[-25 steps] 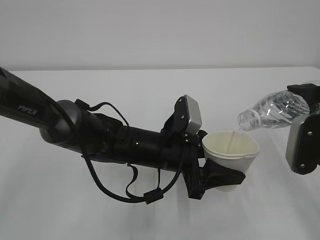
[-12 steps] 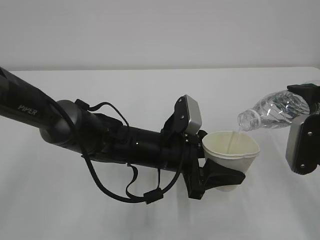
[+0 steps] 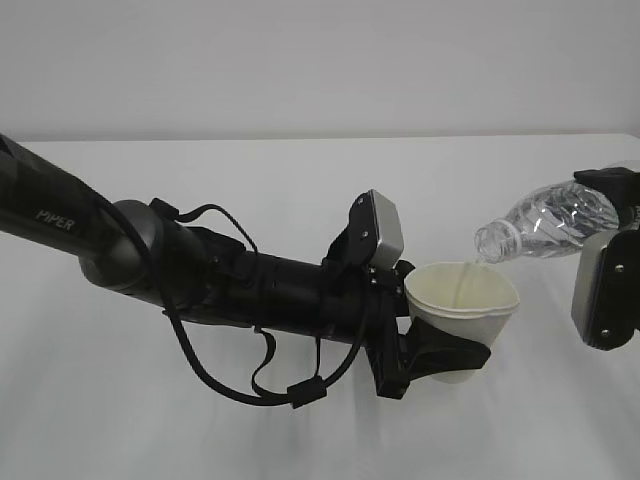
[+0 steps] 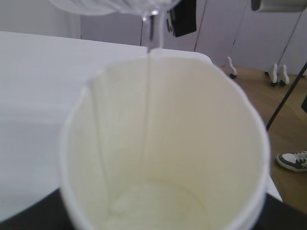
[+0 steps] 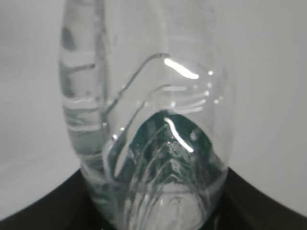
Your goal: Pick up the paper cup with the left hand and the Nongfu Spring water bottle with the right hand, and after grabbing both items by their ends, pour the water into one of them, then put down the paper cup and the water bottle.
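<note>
Bottle (image 3: 548,222) tilted over held cup (image 3: 463,305).

I see paper cup (image 3: 462,300) left, below bottle (image 3: 545,223) mouth; bottle right, tilted | table (image 3: 300,200) beneath both

White tabletop (image 3: 300,190), plain and matte, meeting a pale grey wall (image 3: 320,60) along its far edge. Beyond the tabletop's far right corner: wooden floor (image 4: 268,96), thin black stand legs (image 4: 285,98), one white sneaker (image 4: 293,160) on the floor.
</note>
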`<state>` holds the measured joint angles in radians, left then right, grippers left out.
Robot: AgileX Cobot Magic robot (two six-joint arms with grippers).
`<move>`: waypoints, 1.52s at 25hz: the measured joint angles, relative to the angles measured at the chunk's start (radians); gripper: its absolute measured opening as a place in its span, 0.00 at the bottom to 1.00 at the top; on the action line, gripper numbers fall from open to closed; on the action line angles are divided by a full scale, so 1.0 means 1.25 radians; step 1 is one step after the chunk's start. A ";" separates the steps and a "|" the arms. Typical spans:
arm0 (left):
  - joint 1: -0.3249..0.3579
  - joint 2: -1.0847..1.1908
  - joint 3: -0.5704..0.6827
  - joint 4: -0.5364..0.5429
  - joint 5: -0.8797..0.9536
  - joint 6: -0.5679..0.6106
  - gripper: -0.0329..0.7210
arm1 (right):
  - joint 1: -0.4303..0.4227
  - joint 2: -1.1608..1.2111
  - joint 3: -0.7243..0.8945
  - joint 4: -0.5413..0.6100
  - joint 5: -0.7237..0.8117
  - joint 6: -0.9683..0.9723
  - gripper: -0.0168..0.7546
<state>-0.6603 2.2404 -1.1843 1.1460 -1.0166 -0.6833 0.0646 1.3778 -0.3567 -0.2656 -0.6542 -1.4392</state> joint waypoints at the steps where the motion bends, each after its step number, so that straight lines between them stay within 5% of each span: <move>1: 0.000 0.000 0.000 0.000 0.000 0.000 0.61 | 0.000 0.000 0.000 0.000 0.000 0.000 0.55; 38: 0.000 0.000 0.000 0.003 -0.019 0.000 0.61 | 0.000 0.000 0.000 0.000 -0.003 -0.005 0.55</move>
<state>-0.6603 2.2404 -1.1843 1.1496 -1.0402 -0.6833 0.0646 1.3778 -0.3567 -0.2656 -0.6574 -1.4456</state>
